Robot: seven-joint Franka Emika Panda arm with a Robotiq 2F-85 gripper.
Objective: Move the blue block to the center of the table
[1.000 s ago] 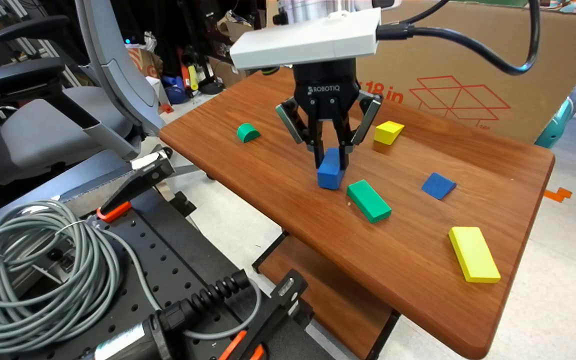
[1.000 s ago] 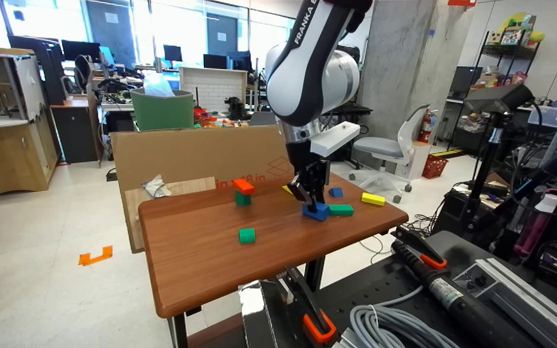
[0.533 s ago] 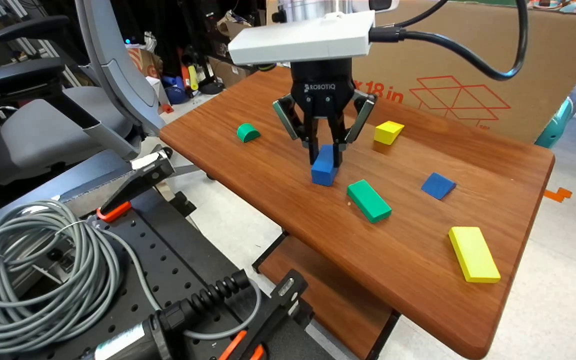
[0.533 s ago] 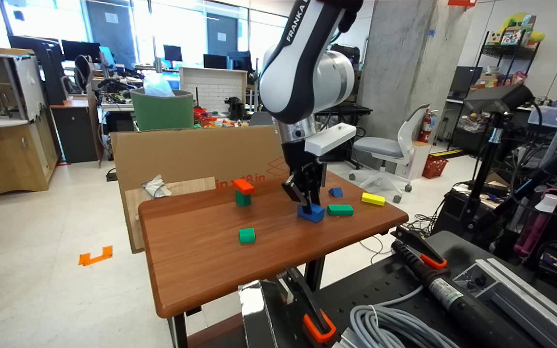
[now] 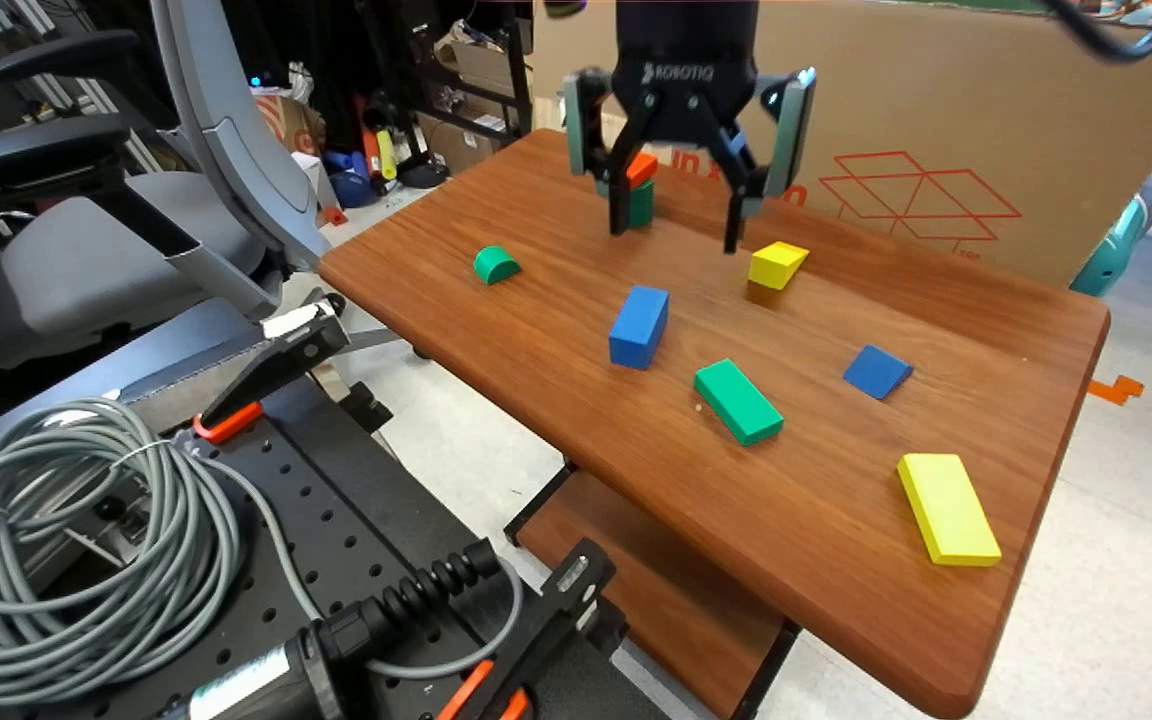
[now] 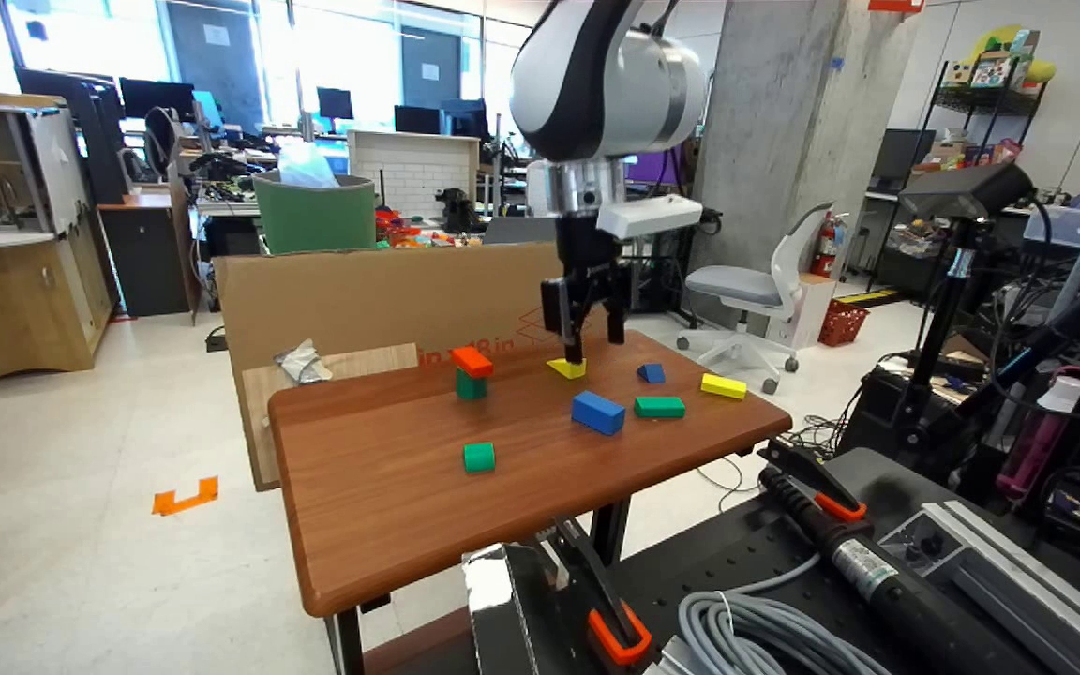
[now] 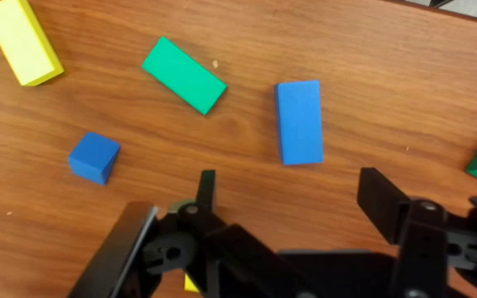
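The blue block [image 5: 639, 328] lies flat on the brown wooden table [image 5: 836, 520]. It shows in both exterior views, and from above in the wrist view as a long blue block [image 7: 300, 123]. My gripper [image 5: 676, 238] hangs above the tabletop, clear of the block and farther toward the cardboard. Its fingers are spread wide with only air between them. In the wrist view the block sits just ahead of the gap between the fingertips [image 7: 207, 180], nothing touching it.
Near the blue block lies a green block [image 5: 738, 402]. Around it are a small dark blue piece [image 5: 877, 372], a yellow block [image 5: 949, 510], a yellow wedge [image 5: 778, 265] and a green half-round [image 5: 496, 265]. An orange piece [image 6: 472, 362] tops a green one. Cardboard [image 6: 343, 300] stands behind.
The gripper was shut on the blue block and slid it slightly away from the green block. Now it has let go, opened wide, risen and moved back toward the cardboard.
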